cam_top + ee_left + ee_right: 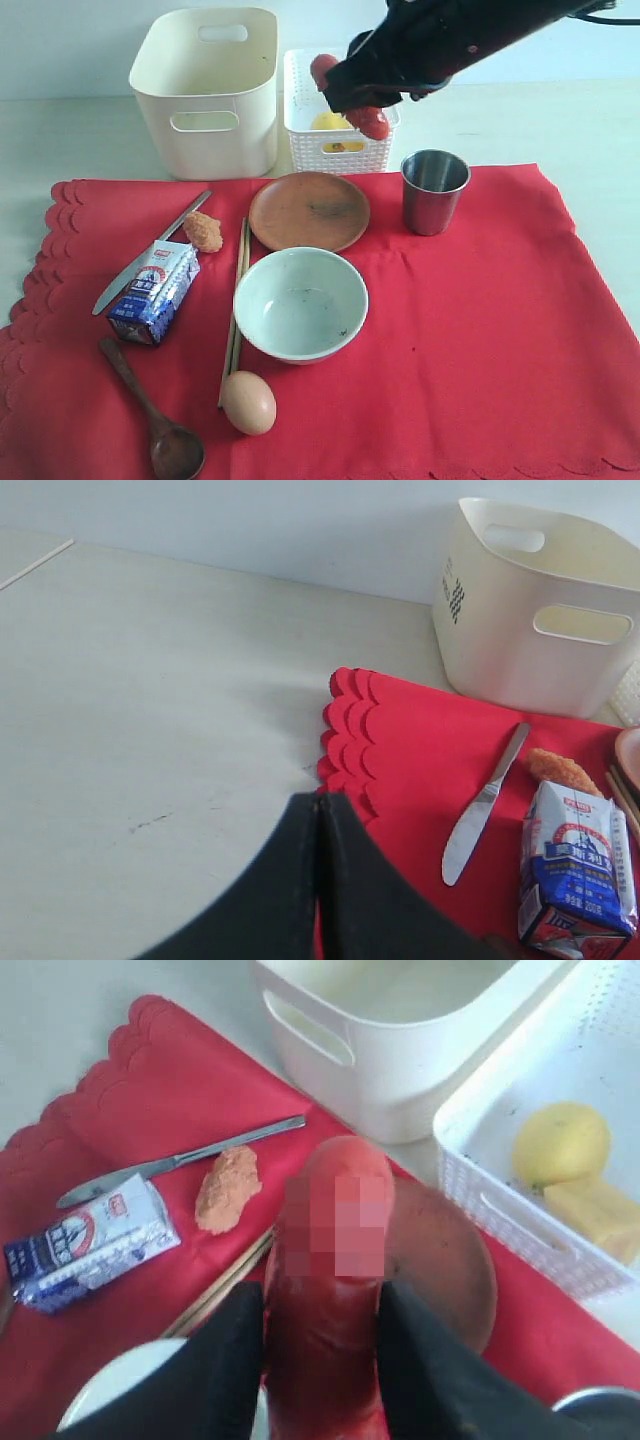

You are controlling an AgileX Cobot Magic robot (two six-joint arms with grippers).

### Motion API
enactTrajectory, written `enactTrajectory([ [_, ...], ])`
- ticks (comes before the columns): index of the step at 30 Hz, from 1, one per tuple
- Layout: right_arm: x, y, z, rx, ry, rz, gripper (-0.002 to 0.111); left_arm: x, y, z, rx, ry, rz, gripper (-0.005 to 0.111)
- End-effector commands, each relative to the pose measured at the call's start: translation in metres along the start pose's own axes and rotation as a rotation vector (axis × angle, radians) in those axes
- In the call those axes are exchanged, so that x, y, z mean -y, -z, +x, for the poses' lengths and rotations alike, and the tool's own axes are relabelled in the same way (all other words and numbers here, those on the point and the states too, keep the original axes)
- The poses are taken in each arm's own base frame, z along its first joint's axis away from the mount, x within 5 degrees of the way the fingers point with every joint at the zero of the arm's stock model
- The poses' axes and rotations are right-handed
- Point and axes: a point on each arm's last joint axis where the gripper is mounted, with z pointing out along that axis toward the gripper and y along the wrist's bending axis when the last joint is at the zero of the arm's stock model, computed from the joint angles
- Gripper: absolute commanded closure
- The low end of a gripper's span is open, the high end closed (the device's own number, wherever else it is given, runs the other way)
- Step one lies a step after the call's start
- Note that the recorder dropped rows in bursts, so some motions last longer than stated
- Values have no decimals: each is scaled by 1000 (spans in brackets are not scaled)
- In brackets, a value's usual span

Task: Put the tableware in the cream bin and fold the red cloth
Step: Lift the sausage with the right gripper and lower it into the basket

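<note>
The red cloth point(480, 330) lies flat with the brown plate point(309, 210), white bowl point(300, 303), steel cup point(434, 190), knife point(150, 252), chopsticks point(236, 300) and wooden spoon point(160, 425) on it. Behind its far left part stands the cream bin point(205, 90), with nothing showing inside. My right gripper point(350, 95) hangs over the white lattice basket, shut on a red sausage point(340, 1165). In the left wrist view my left gripper point(318, 810) is shut and holds nothing, above the cloth's scalloped edge point(345, 740), near the knife point(482, 810).
The white lattice basket point(340, 150) beside the bin holds yellow food pieces point(560, 1145). A milk carton point(155, 290), a fried nugget point(203, 231) and an egg point(248, 402) lie on the cloth. Bare pale table point(150, 700) stretches left of the cloth.
</note>
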Motion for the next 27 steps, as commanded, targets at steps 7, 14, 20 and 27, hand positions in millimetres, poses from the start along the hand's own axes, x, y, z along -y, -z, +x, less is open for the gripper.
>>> enactTrajectory([
  [7, 37, -65, -49, 59, -78, 15, 108, 0, 0, 0, 8, -9, 7, 107],
  [14, 110, -89, -50, 97, -288, 80, 108, 0, 0, 0, 8, -9, 7, 107],
  [20, 136, -124, -43, 96, -333, 77, 108, 0, 0, 0, 8, -9, 7, 107],
  [27, 151, -157, -39, 102, -330, 78, 108, 0, 0, 0, 8, -9, 7, 107],
])
